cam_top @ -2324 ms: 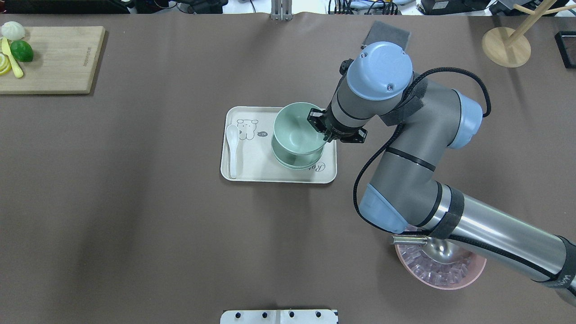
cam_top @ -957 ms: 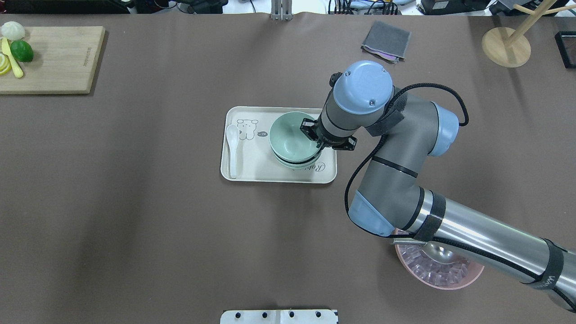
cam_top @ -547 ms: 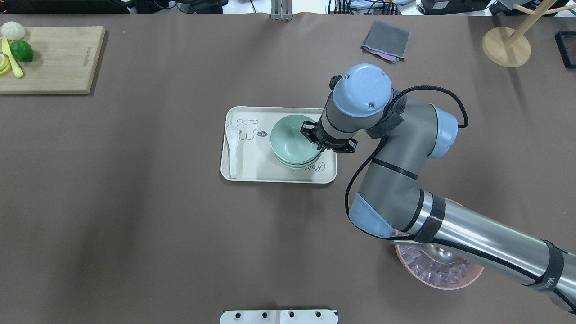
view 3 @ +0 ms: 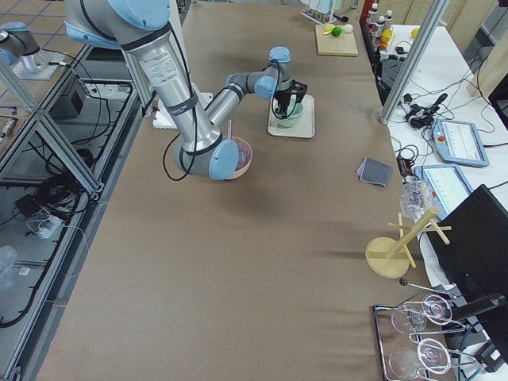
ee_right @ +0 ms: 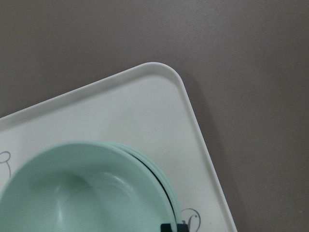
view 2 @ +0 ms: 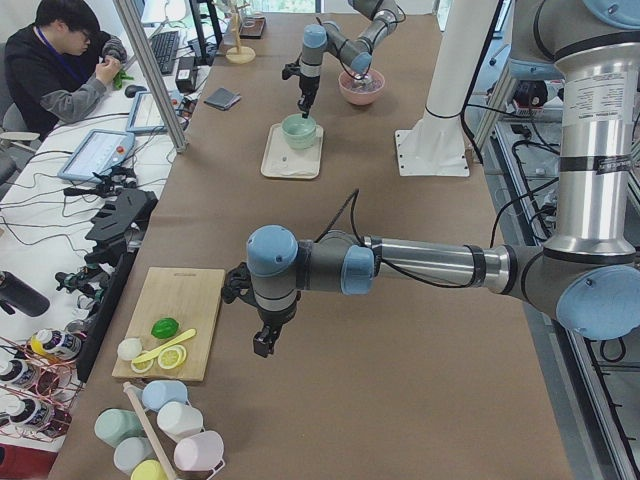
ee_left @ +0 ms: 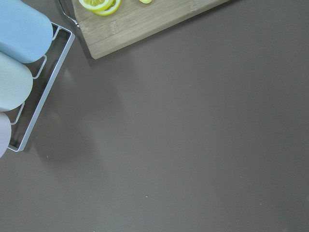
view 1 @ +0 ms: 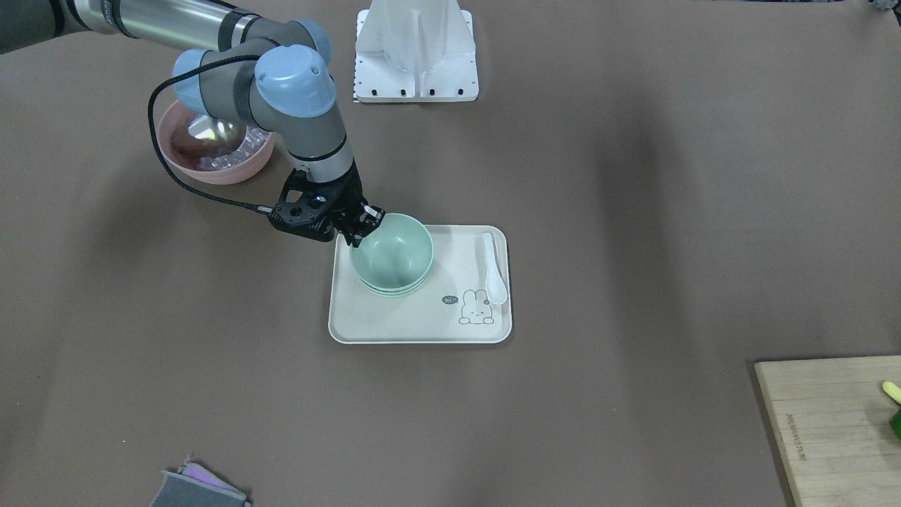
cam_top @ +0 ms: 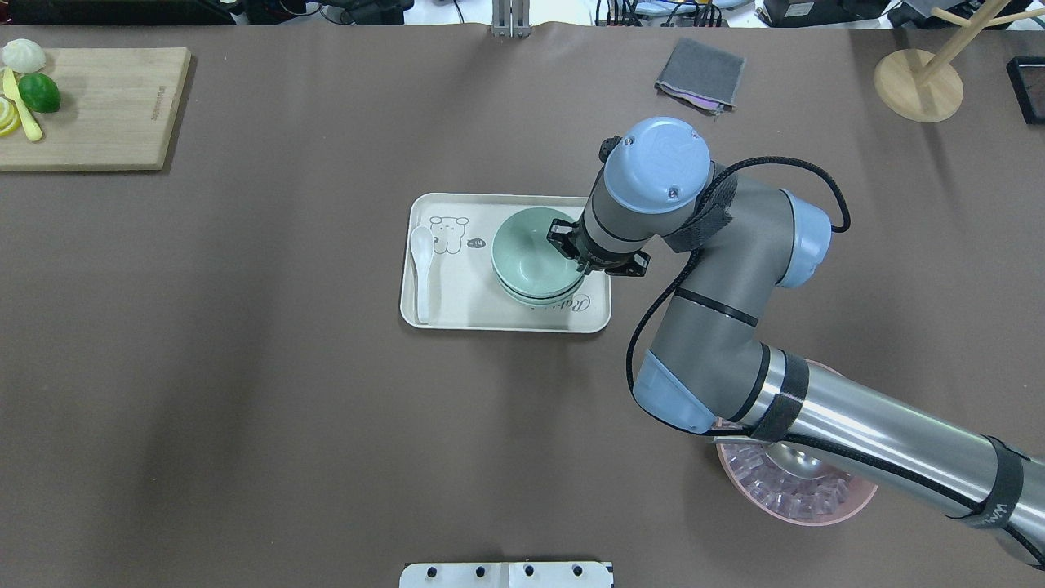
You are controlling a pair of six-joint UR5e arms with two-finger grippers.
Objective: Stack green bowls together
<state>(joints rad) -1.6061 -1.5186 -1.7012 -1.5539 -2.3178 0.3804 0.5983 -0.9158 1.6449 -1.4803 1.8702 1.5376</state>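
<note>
Green bowls [cam_top: 535, 257]: nested upright into one stack. It stands on the tray [cam_top: 457, 320], in the half of the tray toward the robot's right, close to that short edge.
Tray: cream, rectangular, flat on the desk [cam_top: 245, 367] about midway between the desk's side edges and nearer its far edge than the robot's.
Right hand [cam_top: 570, 247]: points down at the rim of the uppermost bowl, on the side facing the tray's right edge. Its fingertips are at the rim; the right wrist view shows two dark tips, one on each side of it. The fingers clamp the rim.
Left hand [view 2: 261, 348]: points down, above bare desk just off the cutting board [cam_top: 98, 106] at the desk's far left corner. It holds nothing; I cannot tell how far it is open.
Spoon [cam_top: 422, 273]: white, lying along the tray's left edge, apart from the stack.
Pink bowl [cam_top: 816, 500]: near the robot's edge of the desk on the right, partly under the right arm, a metal scoop [cam_top: 796, 459] inside.
Cloth [cam_top: 700, 73]: grey, folded, by the far edge.
</note>
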